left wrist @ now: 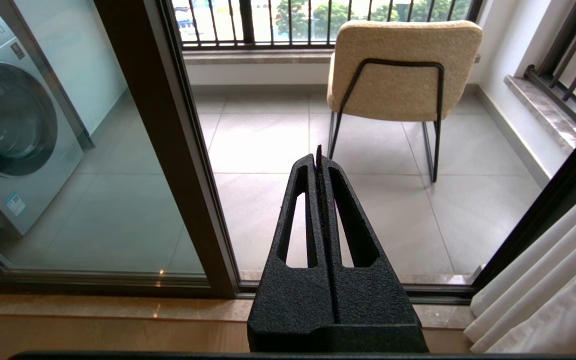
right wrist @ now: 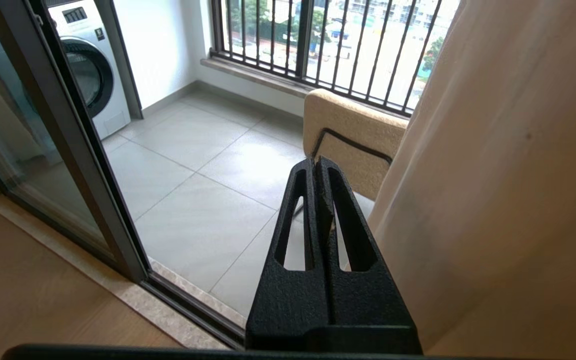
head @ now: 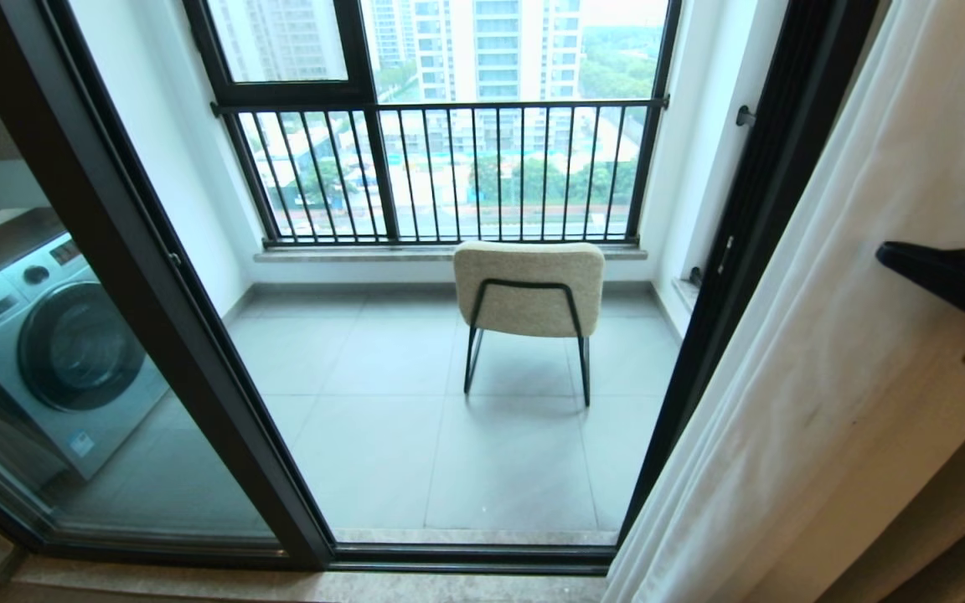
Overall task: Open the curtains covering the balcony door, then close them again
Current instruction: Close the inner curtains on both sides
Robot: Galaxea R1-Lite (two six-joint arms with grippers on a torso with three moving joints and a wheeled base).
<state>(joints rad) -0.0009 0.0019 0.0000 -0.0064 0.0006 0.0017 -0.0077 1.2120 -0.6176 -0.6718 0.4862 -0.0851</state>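
The sheer white curtains (head: 826, 335) hang bunched at the right side of the balcony door (head: 139, 251), leaving the doorway uncovered. My right gripper (head: 885, 251) is raised at the far right, in front of the curtain folds, shut and empty. In the right wrist view the right gripper (right wrist: 316, 162) sits close beside the curtains (right wrist: 508, 175); I cannot tell whether they touch. The left gripper (left wrist: 318, 155) is shut and empty, low, pointing at the doorway, with the curtains (left wrist: 558, 290) off to one side and the door frame (left wrist: 183, 150) to the other.
A beige chair (head: 530, 289) with black legs stands on the tiled balcony floor beyond the doorway. A washing machine (head: 47, 352) sits behind the left glass panel. A black-barred railing (head: 449, 167) closes the balcony. A stone threshold (head: 466, 536) crosses the doorway.
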